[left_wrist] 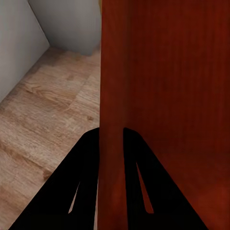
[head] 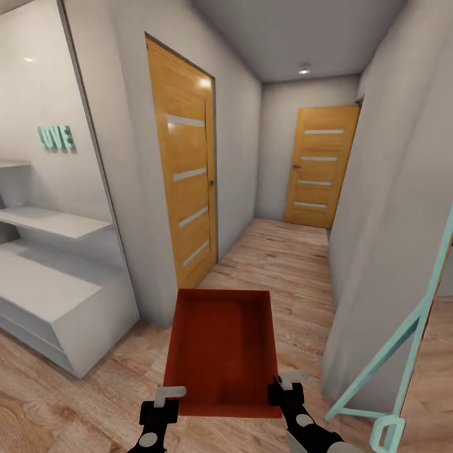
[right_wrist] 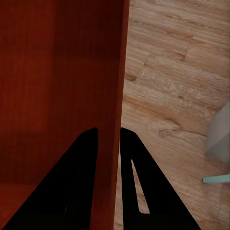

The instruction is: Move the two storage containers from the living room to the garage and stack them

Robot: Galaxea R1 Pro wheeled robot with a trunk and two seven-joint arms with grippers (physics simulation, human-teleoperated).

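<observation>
Item: storage container (head: 221, 352), orange-red, lidless, shallow, thin-walled, empty. Location: carried low in front of the robot in a hallway with a light wood plank floor (head: 283, 264), level and clear of that floor.

Hold: left gripper (head: 165, 402) straddles the left side wall near the container's near corner, one finger inside, one outside, closed on the wall, as the left wrist view confirms (left_wrist: 111, 143). Right gripper (head: 286, 389) pinches the right side wall likewise (right_wrist: 109, 141).

Handling, as judged: light and stiff enough to stay flat between two edge pinches; smooth walls likely slippery, and thin walls may flex or slide if the arms drift apart or tilt unevenly. Best grasp points: opposite side walls, matched in height, fingers well down over the rim.

Surroundings: white shelf unit (head: 56, 277) with teal "LOVE" lettering (head: 56, 137) at left; wooden door (head: 185, 170) just ahead left; a second wooden door (head: 319, 165) at the hallway's end; teal frame (head: 402, 352) near at right.
</observation>
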